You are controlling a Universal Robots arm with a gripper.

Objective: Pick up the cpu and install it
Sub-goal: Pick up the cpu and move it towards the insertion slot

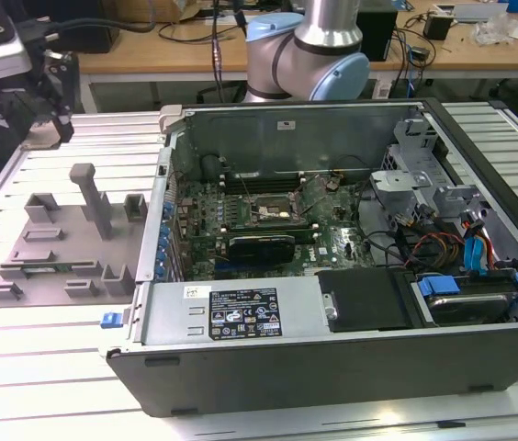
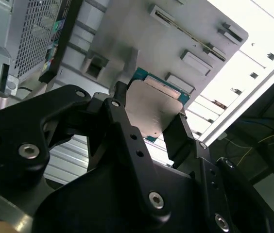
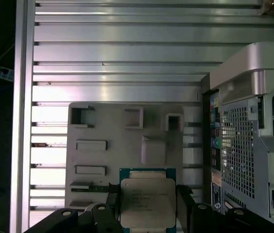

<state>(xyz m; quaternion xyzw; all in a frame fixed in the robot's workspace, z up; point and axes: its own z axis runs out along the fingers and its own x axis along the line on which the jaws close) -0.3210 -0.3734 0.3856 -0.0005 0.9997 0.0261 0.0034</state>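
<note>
Gripper (image 3: 148, 213): fingers pinching cpu (image 3: 148, 201) by two opposite edges;
cpu: silver face showing; held over grey fixture plate (image 3: 112, 133);
computer case (image 1: 241, 317): open; just beside plate

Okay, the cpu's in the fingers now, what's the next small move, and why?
Probably carry it toward the open case: the fingers clamp the cpu, held over the grey fixture plate, away from the motherboard.
</note>
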